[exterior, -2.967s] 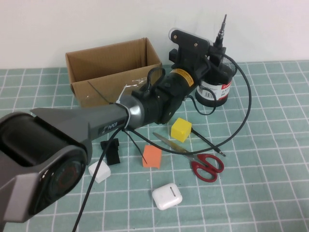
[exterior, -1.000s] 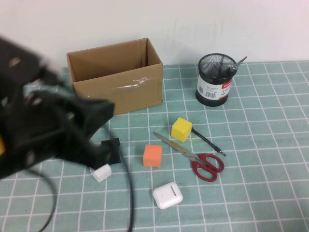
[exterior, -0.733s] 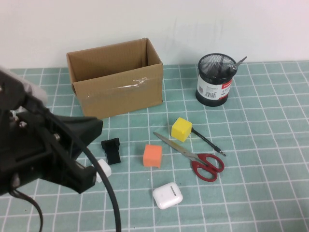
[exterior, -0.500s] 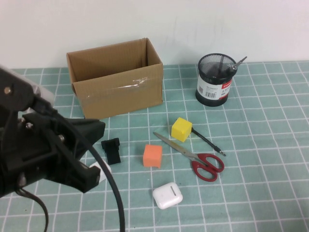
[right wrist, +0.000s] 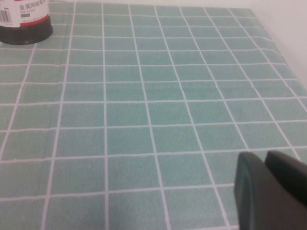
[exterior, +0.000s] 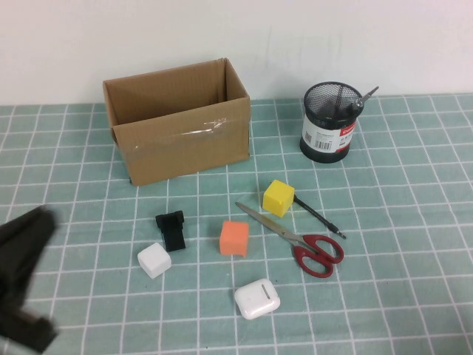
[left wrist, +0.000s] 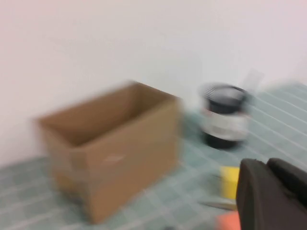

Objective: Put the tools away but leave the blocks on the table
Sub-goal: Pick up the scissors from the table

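The black-handled screwdriver leans inside the black mesh cup. On the teal grid table lie the red-handled scissors and the thin black pointed tool beside the yellow block. The orange block and the white block sit further left. My left arm is a dark blur at the near left corner. Its gripper is shut and empty, facing the box and the yellow block. My right gripper is shut and empty over bare mat.
An open cardboard box stands at the back left. A small black clip lies by the white block, and a white glossy case lies near the front. The mesh cup shows far off in the right wrist view.
My left arm has pulled back from the mesh cup toward the near left corner, uncovering the box front and the cup. The screwdriver it held over the cup now rests in the cup.
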Controlling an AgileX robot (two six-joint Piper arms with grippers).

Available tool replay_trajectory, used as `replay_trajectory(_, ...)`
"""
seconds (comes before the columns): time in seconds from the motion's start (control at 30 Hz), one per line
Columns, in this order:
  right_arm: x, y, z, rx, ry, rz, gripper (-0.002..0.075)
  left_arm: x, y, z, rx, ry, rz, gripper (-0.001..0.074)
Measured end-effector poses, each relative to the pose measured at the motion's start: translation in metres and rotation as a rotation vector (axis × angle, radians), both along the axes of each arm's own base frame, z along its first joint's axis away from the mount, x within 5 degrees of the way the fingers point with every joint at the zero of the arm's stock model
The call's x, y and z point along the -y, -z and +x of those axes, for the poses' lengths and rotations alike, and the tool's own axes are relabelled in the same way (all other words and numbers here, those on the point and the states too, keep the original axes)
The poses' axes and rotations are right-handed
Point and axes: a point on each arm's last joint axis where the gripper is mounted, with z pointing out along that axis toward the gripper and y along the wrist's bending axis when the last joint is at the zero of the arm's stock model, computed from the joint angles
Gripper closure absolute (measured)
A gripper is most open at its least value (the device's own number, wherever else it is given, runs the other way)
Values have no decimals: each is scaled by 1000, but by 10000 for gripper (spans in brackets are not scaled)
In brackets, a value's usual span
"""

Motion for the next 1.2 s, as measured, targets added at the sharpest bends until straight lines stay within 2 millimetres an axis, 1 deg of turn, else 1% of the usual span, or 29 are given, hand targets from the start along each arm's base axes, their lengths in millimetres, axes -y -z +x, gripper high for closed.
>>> replay_trajectory(0.1, 0, 0, 0, 0, 0, 0, 733, -21, 28, -14, 91, -118, -34, 738)
replay_trajectory(0.2, 0, 0, 0, 0, 0, 0, 733, -36, 48, -27, 155, -230, -52, 738)
replay_trajectory(0.3, 0, 0, 0, 0, 0, 0, 733, -43, 62, -36, 195, -296, -70, 738)
replay_trajectory(0.4, 0, 0, 0, 0, 0, 0, 733, -46, 73, -42, 208, -319, -73, 738)
replay_trajectory(0.5, 0, 0, 0, 0, 0, 0, 733, -46, 81, -43, 147, -323, -52, 738)
replay_trajectory(0.83, 0, 0, 0, 0, 0, 0, 733, -46, 112, -45, -173, -320, 65, 738)
replay_trajectory(1.2, 0, 0, 0, 0, 0, 0, 733, -47, 114, -46, -197, -321, 72, 738)
